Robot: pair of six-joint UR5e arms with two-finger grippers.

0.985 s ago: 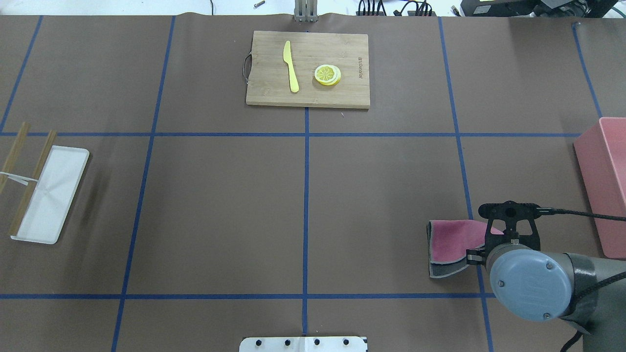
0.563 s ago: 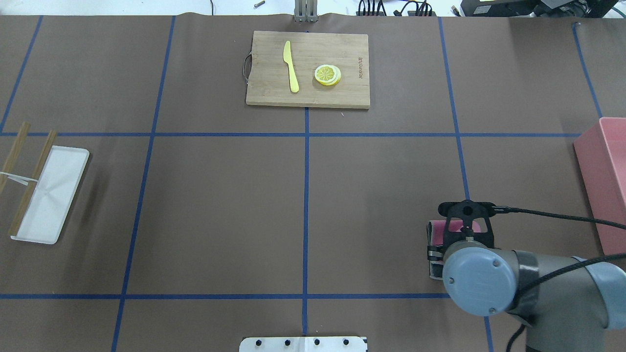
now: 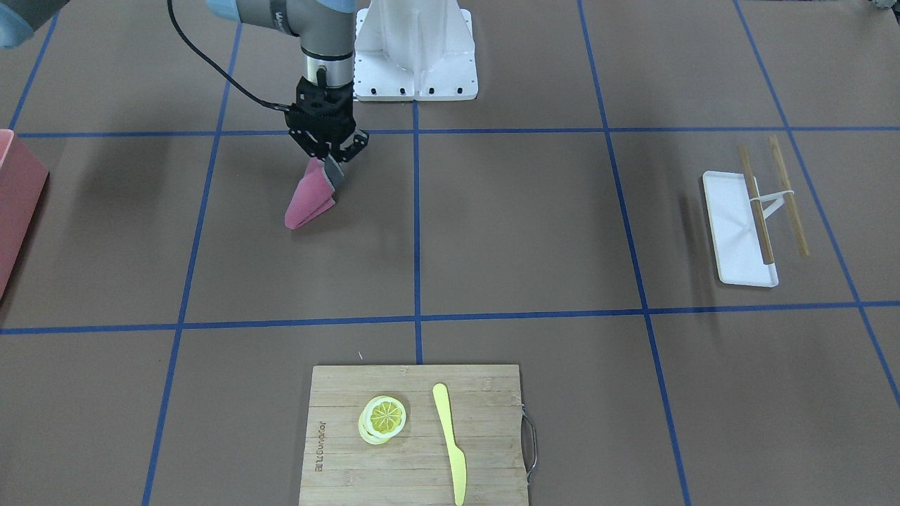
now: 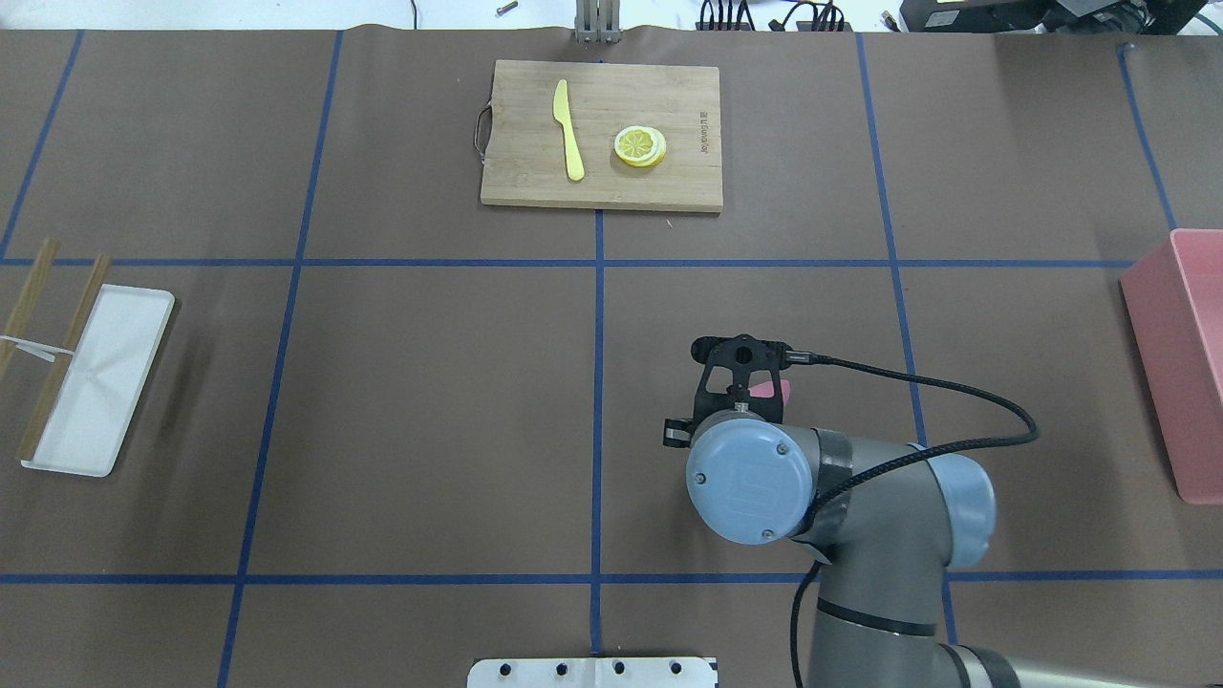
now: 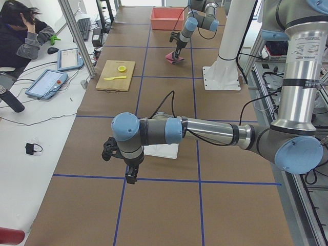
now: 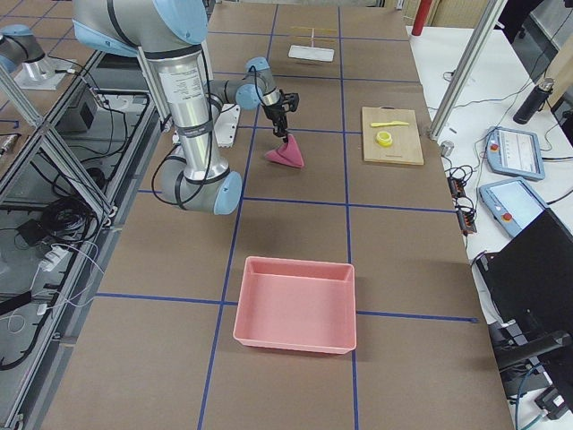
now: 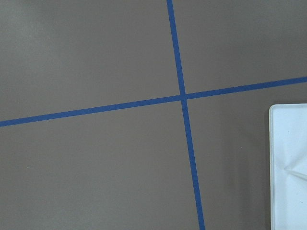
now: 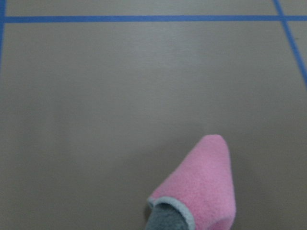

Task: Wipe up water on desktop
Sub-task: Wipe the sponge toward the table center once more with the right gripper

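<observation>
Desktop [image 3: 534,232]: matt brown covering, paper-like and smooth. Cloth [image 3: 306,200]: soft pink fleece, napped, with a grey stitched edge. Cutting board [image 3: 485,422]: light grained wood, dull finish; knife [image 3: 450,443]: smooth yellow plastic; tray [image 3: 731,232]: white plastic, slightly glossy.

Burnt-in brand mark [image 3: 320,448] on cutting board [image 3: 485,411] edge — letters too small to read.

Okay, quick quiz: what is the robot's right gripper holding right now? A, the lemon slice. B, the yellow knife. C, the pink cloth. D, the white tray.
C: the right gripper is clamped on the top of the pink cloth, which hangs below it.
</observation>
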